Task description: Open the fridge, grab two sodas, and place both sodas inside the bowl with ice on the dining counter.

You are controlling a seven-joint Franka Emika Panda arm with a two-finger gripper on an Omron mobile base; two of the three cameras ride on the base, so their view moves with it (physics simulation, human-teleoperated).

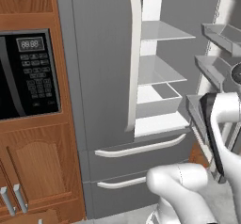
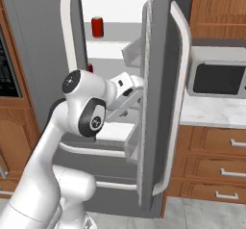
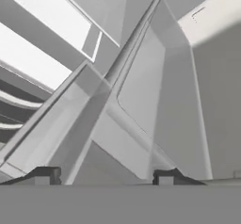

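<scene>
Fridge (image 2: 158,103) right door stands swung out, exposing white shelves; one soda (image 2: 97,27) sits upright on an upper shelf, far left. End effector (image 3: 103,178) is tucked against the door's inner bins, nothing between its tips; it is open.
</scene>
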